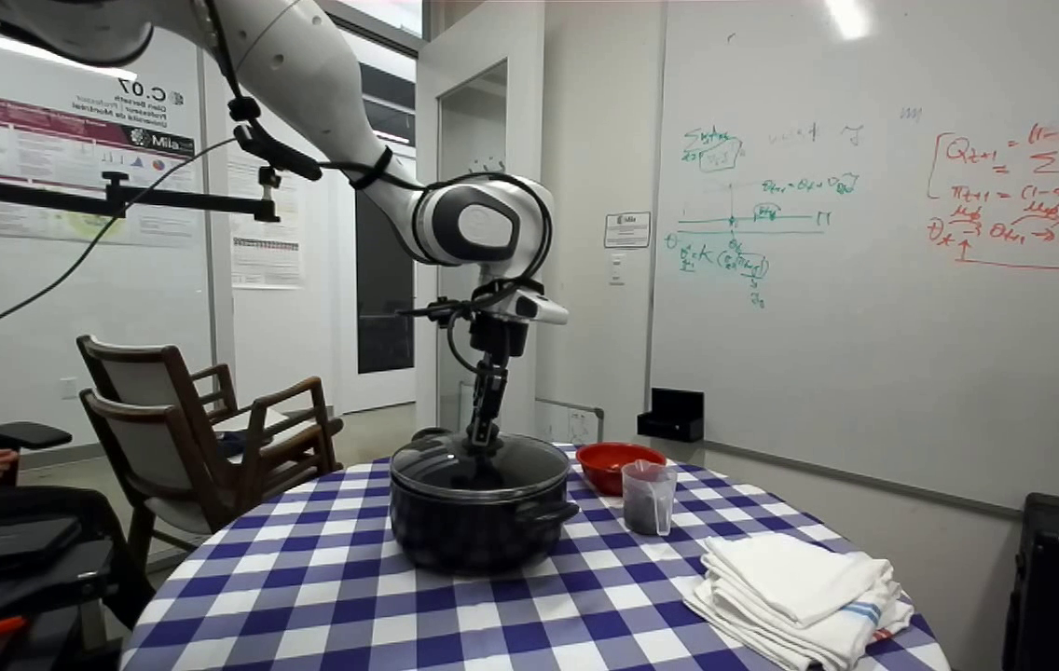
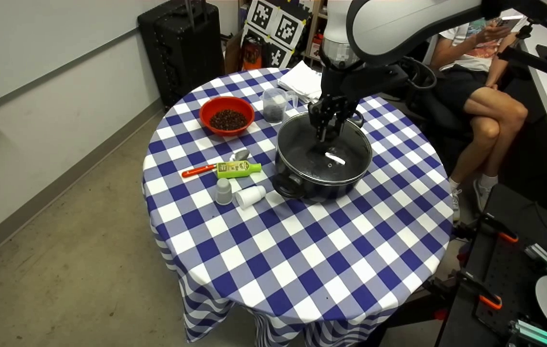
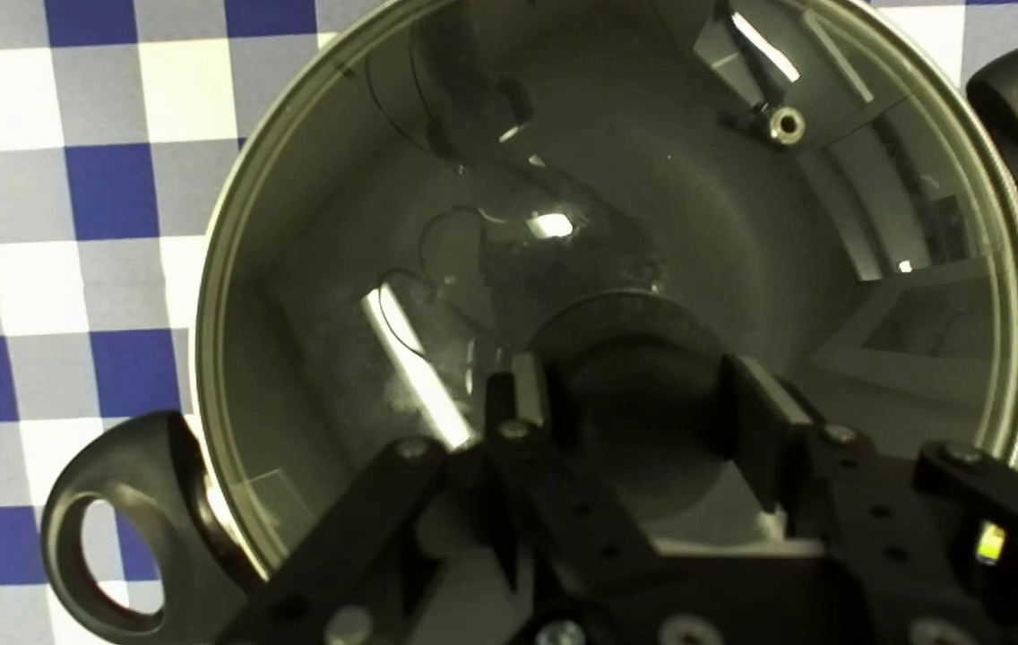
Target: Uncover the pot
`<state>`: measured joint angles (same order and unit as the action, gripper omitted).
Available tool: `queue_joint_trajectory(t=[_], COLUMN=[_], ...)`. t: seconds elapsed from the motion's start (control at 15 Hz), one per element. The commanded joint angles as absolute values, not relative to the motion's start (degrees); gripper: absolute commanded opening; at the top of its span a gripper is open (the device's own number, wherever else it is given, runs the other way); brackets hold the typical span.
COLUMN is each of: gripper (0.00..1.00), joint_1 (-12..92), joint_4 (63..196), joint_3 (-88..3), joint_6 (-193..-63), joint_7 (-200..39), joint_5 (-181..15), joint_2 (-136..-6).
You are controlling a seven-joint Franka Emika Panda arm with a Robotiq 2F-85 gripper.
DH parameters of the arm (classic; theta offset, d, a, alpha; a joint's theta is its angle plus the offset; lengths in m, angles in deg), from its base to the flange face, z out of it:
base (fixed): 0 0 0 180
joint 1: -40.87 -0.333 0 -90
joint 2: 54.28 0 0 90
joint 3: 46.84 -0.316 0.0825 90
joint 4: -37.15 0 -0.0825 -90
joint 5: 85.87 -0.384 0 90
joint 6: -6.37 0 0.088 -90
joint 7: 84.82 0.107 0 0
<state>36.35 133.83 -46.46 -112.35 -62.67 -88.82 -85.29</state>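
The jaws are clamped on the dark knob (image 3: 639, 394) of the glass lid (image 3: 608, 251): in the wrist view one finger pad (image 3: 769, 390) is set against each side, and a partial gap is kept between them by the knob's width. In both exterior views the jaws are pointed downward over the lid, which is seated on the rim of the black pot (image 1: 483, 531). The pot is placed upright on the cloth-covered table (image 2: 312, 250), near a red bowl (image 1: 599, 472) and a clear jug (image 1: 662, 485).
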Motion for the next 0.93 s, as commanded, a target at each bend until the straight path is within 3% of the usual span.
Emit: queue_joint_trajectory(t=[0.0, 0.53, 0.87], gripper=[0.25, 0.25, 0.25], joint_1=[37.3, 41.3, 47.47], joint_4=[140.23, 153.62, 165.51], joint_3=[-46.9, -44.08, -39.4], joint_6=[-113.2, -113.91, -116.36], joint_7=[-69.1, -77.83, -82.25], joint_5=[-89.15, -83.89, -87.96], joint_2=[-74.52, -54.12, -48.72])
